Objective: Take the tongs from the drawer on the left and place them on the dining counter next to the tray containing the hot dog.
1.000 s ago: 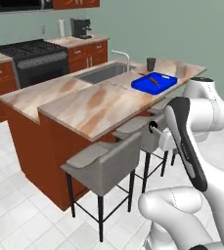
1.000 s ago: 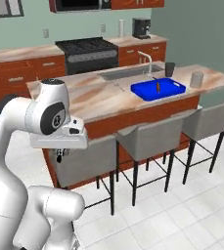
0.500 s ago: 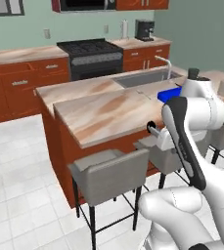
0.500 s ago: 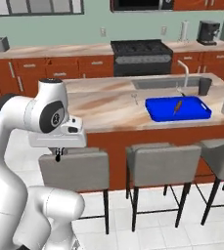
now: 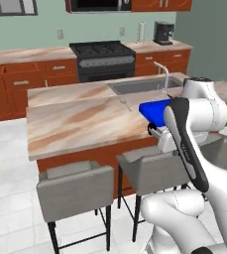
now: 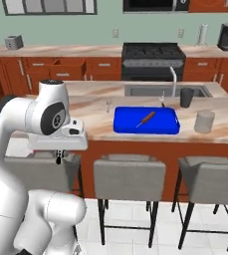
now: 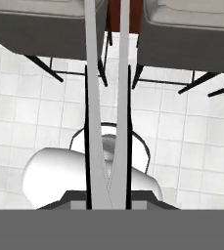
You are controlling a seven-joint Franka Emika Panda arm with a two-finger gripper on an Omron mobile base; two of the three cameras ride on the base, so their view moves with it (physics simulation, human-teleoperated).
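In the hand view, the tongs (image 7: 93, 97) are two long silver-grey arms running up from between the dark fingertips (image 7: 86, 146), and my gripper (image 7: 108, 146) is shut on them. The gripper (image 6: 59, 158) hangs below the dining counter's (image 6: 95, 107) front edge, above a stool, left of the blue tray (image 6: 128, 122). The hot dog (image 6: 146, 118) lies in that tray. From the left base view the gripper (image 5: 152, 131) sits at the counter (image 5: 80, 119) edge, just in front of the tray (image 5: 153, 110). A drawer (image 6: 69, 63) in the far wall cabinets looks pulled out.
Grey stools (image 6: 129, 172) (image 6: 212, 174) (image 5: 75, 188) line the counter's near side. A grey cup (image 6: 204, 121) and a dark cup (image 6: 186, 97) stand right of the tray. The sink (image 6: 160, 90) with its tap lies behind it, and a stove (image 6: 150, 52) stands at the back wall.
The whole scene has shifted in both base views, so the base has moved and now faces the dining counter more squarely. The gripper stays shut on the tongs.
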